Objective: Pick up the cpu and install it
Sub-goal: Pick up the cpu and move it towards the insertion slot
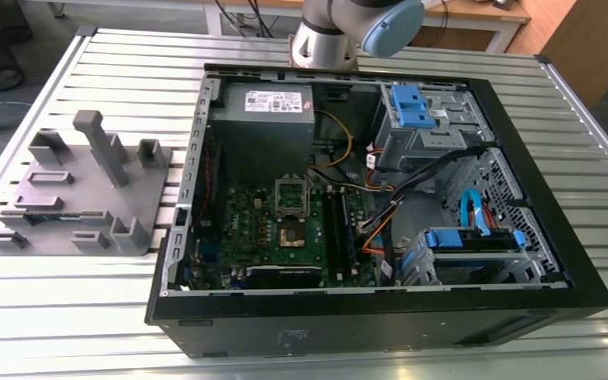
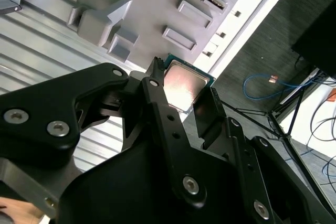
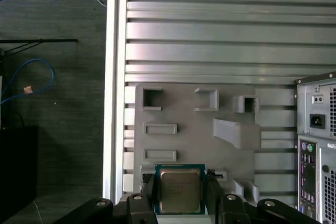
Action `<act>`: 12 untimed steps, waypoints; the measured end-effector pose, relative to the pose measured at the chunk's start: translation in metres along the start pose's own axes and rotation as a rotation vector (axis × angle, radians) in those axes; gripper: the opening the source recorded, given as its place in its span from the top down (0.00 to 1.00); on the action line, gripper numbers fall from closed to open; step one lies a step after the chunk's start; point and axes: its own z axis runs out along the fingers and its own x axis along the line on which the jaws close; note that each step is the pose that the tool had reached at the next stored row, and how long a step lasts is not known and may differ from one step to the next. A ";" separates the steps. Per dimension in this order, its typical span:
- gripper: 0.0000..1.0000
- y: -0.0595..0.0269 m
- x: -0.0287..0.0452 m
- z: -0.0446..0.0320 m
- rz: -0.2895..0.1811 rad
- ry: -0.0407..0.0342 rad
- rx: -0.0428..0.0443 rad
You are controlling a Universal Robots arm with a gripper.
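Observation:
The cpu (image 3: 180,190), a small square chip with a silvery top and a green rim, sits between my two black fingers, and my gripper (image 3: 181,193) is shut on it. The second wrist view shows the same grip, with the cpu (image 2: 184,83) clamped on two sides by the gripper (image 2: 182,88). I hold it well above the grey plastic holder (image 3: 194,135) on the slatted table. In the exterior view the holder (image 1: 72,190) lies left of the open computer case (image 1: 515,158). The green board's dark socket (image 1: 289,234) lies inside the case.
My arm (image 1: 336,32) rises behind the case at the back of the table. A power supply (image 1: 272,103), blue drive bays (image 1: 415,107) and loose cables (image 1: 389,214) crowd the case. A memory stick (image 1: 51,214) rests in the holder. The table's edge (image 3: 113,77) borders dark floor with cables.

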 end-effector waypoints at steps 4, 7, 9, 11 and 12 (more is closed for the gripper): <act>0.53 0.0000 -0.0005 0.0000 0.000 0.0001 0.0001; 0.53 0.0000 -0.0010 0.0000 0.000 0.0000 0.0000; 0.53 0.0000 -0.0015 0.0001 0.000 0.0000 0.0000; 0.53 0.0000 -0.0024 0.0001 0.000 0.0000 0.0000; 0.53 0.0000 -0.0030 0.0001 0.000 0.0001 0.0000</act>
